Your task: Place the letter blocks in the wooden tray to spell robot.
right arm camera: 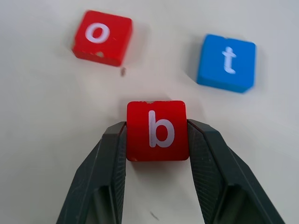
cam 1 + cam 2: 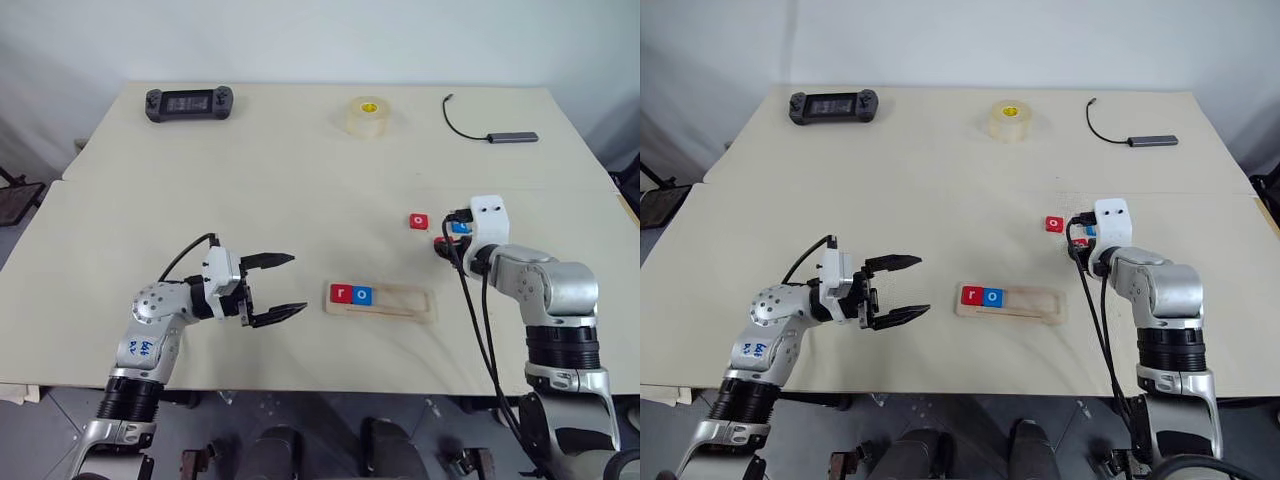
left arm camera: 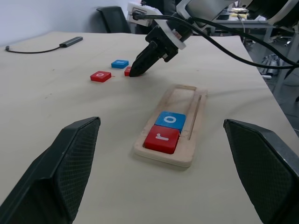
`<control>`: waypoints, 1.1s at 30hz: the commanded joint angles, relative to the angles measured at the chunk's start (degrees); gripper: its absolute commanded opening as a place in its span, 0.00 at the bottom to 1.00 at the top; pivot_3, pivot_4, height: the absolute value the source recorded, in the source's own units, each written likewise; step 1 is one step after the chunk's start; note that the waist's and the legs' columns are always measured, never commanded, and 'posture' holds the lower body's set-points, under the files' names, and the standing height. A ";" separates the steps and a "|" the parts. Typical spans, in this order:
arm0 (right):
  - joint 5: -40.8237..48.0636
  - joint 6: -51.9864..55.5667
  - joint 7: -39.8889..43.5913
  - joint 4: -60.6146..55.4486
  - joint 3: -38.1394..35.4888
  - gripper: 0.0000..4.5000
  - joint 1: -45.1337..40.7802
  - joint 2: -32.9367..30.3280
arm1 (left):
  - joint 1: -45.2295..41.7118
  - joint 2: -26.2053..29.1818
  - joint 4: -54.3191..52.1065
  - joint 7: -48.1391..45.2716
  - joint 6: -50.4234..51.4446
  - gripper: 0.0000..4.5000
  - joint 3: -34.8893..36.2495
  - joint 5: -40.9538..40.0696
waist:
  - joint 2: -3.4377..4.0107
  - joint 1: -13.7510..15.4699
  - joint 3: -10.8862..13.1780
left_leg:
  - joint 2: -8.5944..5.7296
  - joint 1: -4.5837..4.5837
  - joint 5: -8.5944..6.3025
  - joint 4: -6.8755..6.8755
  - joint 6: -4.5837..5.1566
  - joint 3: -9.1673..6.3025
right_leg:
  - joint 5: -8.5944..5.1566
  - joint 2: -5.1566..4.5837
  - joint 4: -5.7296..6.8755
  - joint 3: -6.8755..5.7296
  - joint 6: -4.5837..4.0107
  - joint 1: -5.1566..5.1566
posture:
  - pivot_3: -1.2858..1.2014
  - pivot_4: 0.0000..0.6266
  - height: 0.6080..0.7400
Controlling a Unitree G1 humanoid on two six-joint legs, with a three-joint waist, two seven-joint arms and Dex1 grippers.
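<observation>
The wooden tray (image 2: 400, 303) lies in front of me, with a red r block (image 2: 341, 293) and a blue o block (image 2: 363, 295) side by side at its left end. Beyond the tray's right end, on the table, are a red o block (image 1: 103, 36), a blue t block (image 1: 226, 62) and a red b block (image 1: 157, 130). My right gripper (image 1: 156, 127) is down at the table, its fingers pressed against both sides of the b block. To the left of the tray my left gripper (image 2: 297, 283) hangs wide open and empty, pointing at the tray.
A black handheld controller (image 2: 190, 102) lies at the far left of the table. A roll of clear tape (image 2: 368, 116) stands at the far middle. A grey hub with a black cable (image 2: 512, 136) is at the far right.
</observation>
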 commanded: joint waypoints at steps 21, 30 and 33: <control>1.76 21.03 -1.81 -43.77 -15.84 0.37 26.26 5.00 | -6.20 -2.74 6.29 -5.21 -1.94 1.00 -2.69 1.03 | 0.00 -0.01 0.00 | -0.03 0.00 0.00 -0.04 0.03 0.06 | 0.00 0.02 -0.01 0.23 0.00 -0.03 | 0.52 0.24 1.00; 5.70 20.58 6.68 -40.43 -17.32 0.93 26.89 -2.45 | -5.07 -1.91 5.50 -4.72 -2.50 1.00 -1.67 1.34 | 0.00 0.05 0.00 | -0.02 0.01 0.00 -0.04 0.04 0.05 | 0.00 0.04 -0.02 0.21 0.00 -0.03 | 0.52 0.24 1.00; 8.76 14.12 15.57 -37.39 -18.10 0.99 29.33 -10.62 | -3.96 -1.45 4.69 -4.40 -2.67 1.00 -1.36 1.37 | 0.00 0.09 0.00 | -0.03 0.01 -0.02 -0.05 0.07 0.06 | 0.00 0.03 -0.08 0.21 0.00 -0.01 | 0.52 0.24 1.00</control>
